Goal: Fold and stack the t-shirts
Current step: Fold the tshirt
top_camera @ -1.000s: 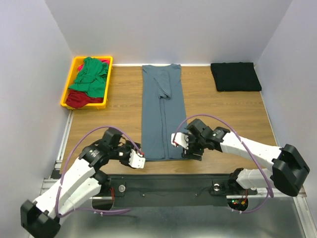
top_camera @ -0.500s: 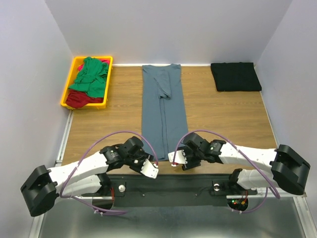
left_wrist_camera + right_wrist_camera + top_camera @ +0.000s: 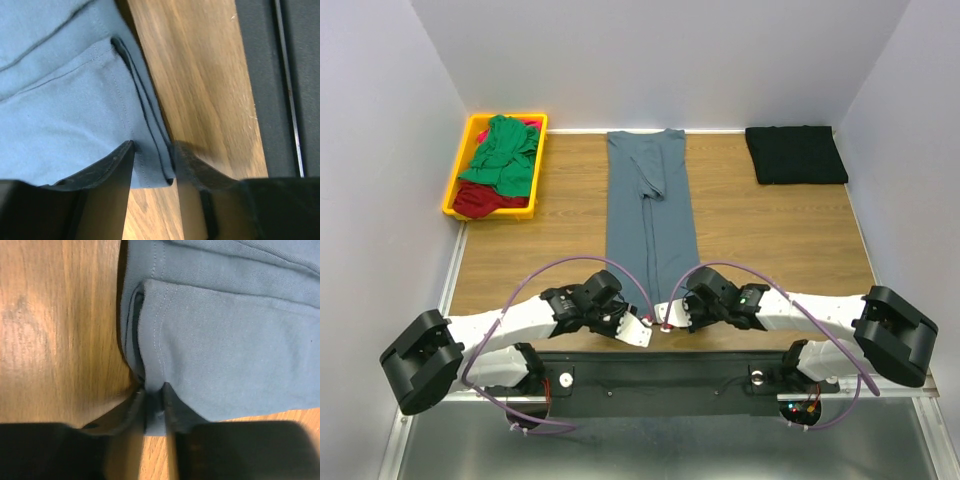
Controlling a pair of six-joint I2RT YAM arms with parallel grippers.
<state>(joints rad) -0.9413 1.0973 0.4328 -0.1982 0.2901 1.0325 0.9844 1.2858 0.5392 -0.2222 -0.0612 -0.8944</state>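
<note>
— Right claw (image 3: 150, 405) is pressed together on a hem corner of the blue-grey shirt (image 3: 648, 220), a thin fold of cloth pinched between its fingers. And its neighbour?

— Left claw (image 3: 152, 165) is spread, straddling another hem corner: the doubled edge lies between its fingers, not yet nipped.

— Where does the shirt run from there?

— Straight away from both claws, a long narrow strip flat on the table (image 3: 770, 230), sides folded in. Far beyond the right claw and outward lies the black shirt (image 3: 796, 154), folded square; far beyond the left claw, the green shirt (image 3: 503, 150) and red shirt (image 3: 480, 200) are heaped in the yellow tray (image 3: 455, 190).

— How will it handle?

— Light, soft and limp, I'd judge. It will sag between two grips, drag on the table, and its layers may slide apart.

— So where to hold?

— Right where the claws are: the corners, through every layer of the stitched hem, its firmest part. The left claw should close fully before any lift, or one side may trail and skew the fold.
</note>
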